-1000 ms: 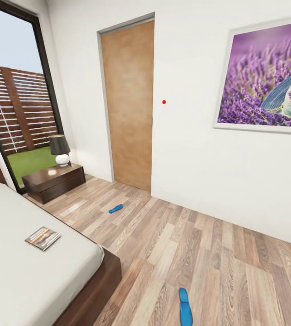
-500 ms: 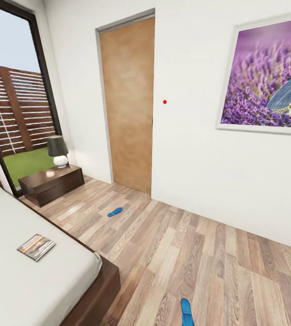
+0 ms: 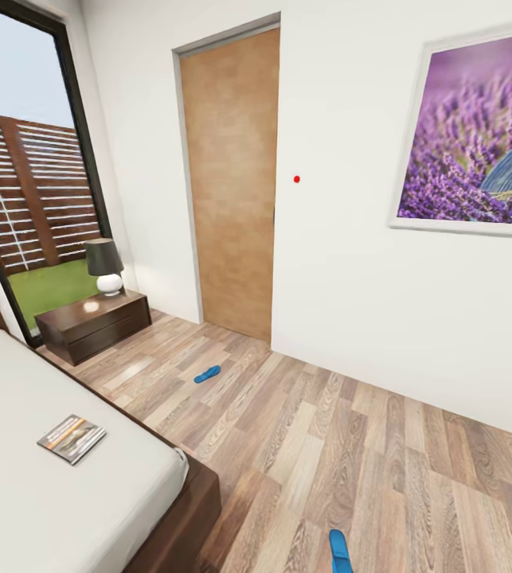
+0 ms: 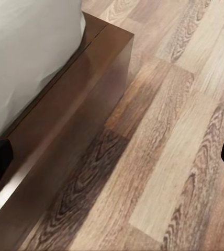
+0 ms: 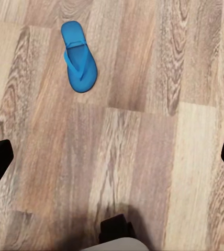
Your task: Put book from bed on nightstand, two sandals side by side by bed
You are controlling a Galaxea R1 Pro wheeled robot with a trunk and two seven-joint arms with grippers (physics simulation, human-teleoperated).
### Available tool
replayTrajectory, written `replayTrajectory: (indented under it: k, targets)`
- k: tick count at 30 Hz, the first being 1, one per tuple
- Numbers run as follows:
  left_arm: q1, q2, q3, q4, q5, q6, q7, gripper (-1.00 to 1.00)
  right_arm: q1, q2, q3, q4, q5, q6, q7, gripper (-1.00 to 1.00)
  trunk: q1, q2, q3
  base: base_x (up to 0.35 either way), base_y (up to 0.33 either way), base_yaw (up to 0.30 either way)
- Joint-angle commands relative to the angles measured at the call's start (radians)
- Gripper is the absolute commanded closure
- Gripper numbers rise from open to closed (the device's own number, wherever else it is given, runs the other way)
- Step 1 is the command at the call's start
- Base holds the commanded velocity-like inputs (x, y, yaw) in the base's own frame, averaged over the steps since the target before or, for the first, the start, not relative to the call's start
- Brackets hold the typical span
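The book (image 3: 72,438) lies flat on the bed (image 3: 41,493) near its foot corner, dark cover with an orange band. One blue sandal (image 3: 207,373) rests on the plank floor between bed and door. The other sandal (image 3: 339,551) lies at the lower edge of the head view, and in the right wrist view this sandal (image 5: 78,56) sits on the floor ahead of my right gripper (image 5: 112,157), which hangs open and apart from it. My left gripper (image 4: 114,157) is open above the bed's dark wooden corner (image 4: 75,141). A nightstand (image 3: 94,324) stands by the window.
A lamp (image 3: 104,266) with a dark shade stands on the nightstand. A wooden door (image 3: 232,191) is shut in the white wall, with a framed lavender picture (image 3: 478,135) to its right. A tall window (image 3: 25,175) fills the left wall. Open plank floor (image 3: 351,446) spreads rightward.
The head view has shifted slightly, so the door, the picture and the near sandal sit a bit more to the right. Nothing in the room itself has moved.
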Motion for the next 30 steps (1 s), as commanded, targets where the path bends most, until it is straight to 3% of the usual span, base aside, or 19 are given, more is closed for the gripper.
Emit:
replayTrajectory:
  k: [1,7,19,30]
  targets:
    - [-0.001,0.0,0.0,0.001,0.001,-0.003,0.0,-1.0,-0.001,0.0,0.002,0.0,-0.01,-0.004,0.0,-1.0,0.0,-0.001,-0.001,0.012,0.033,0.0]
    - [-0.001,0.0,0.0,0.001,0.001,-0.003,0.001,-1.0,-0.001,0.0,0.002,0.0,-0.01,-0.004,0.0,-1.0,0.0,-0.001,-0.001,0.061,0.009,0.0]
    - [-0.001,0.0,0.0,0.001,0.001,-0.003,0.0,-1.0,-0.001,0.0,0.002,0.0,-0.01,-0.004,0.0,-1.0,0.0,-0.001,-0.001,0.265,0.001,0.0]
    - [-0.001,0.0,-0.001,0.001,0.001,-0.003,0.001,-1.0,-0.001,0.0,0.002,0.0,-0.01,-0.004,-0.001,-1.0,0.0,-0.001,-0.001,0.032,0.0,0.0]
